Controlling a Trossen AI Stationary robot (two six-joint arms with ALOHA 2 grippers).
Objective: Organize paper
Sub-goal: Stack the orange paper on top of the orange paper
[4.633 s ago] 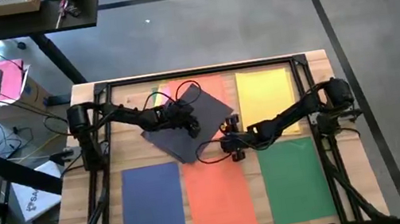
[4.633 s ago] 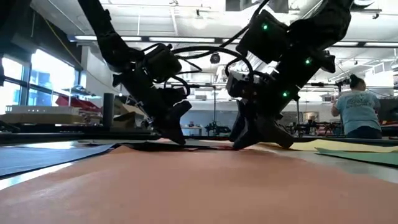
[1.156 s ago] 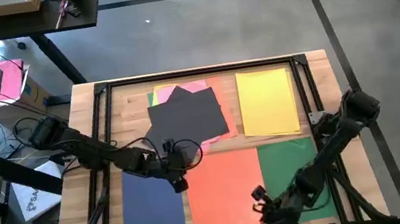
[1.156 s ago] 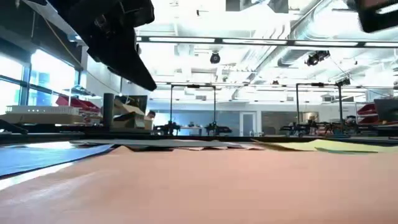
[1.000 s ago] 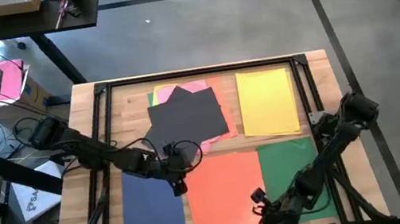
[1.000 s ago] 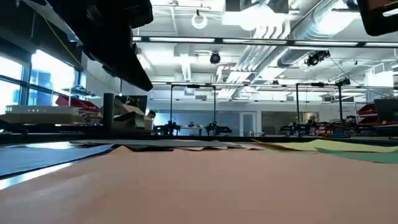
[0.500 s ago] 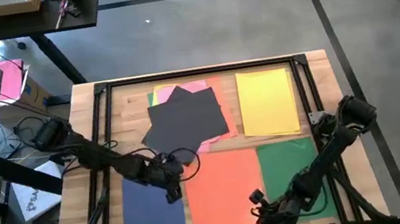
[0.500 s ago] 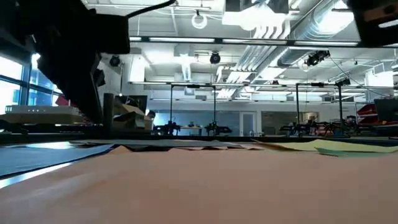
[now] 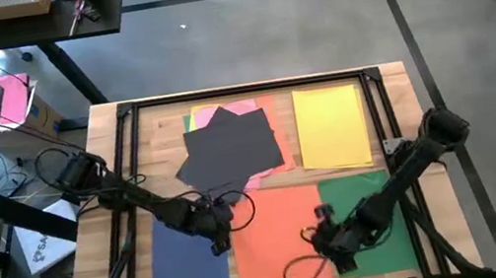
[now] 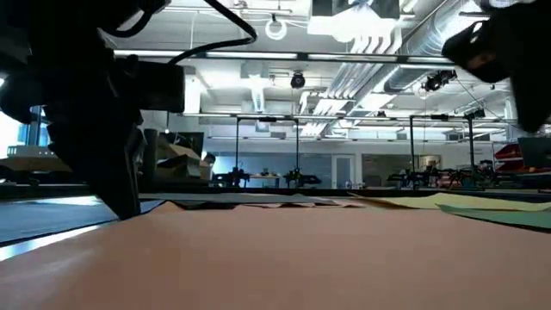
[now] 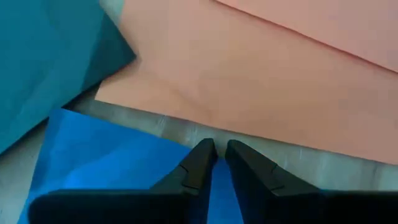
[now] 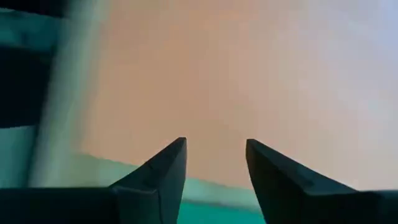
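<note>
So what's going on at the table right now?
Coloured paper sheets are being sorted on the wooden table. The left gripper is low at the gap between the blue sheet and the orange sheet, fingers nearly shut and holding nothing. The right gripper sits over the orange sheet beside the green sheet, fingers open. At the back, a dark grey sheet lies askew on a small stack, next to a yellow sheet.

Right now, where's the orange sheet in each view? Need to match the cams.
High: orange sheet lies front-centre, between the blue sheet and the green sheet.
Low: it fills the foreground.
Left wrist: it spans the area ahead of the left gripper, whose fingers are nearly closed, at its edge.
Right wrist: it fills the area ahead of the open right gripper.
Shared landmark: its edge beside the blue sheet.
</note>
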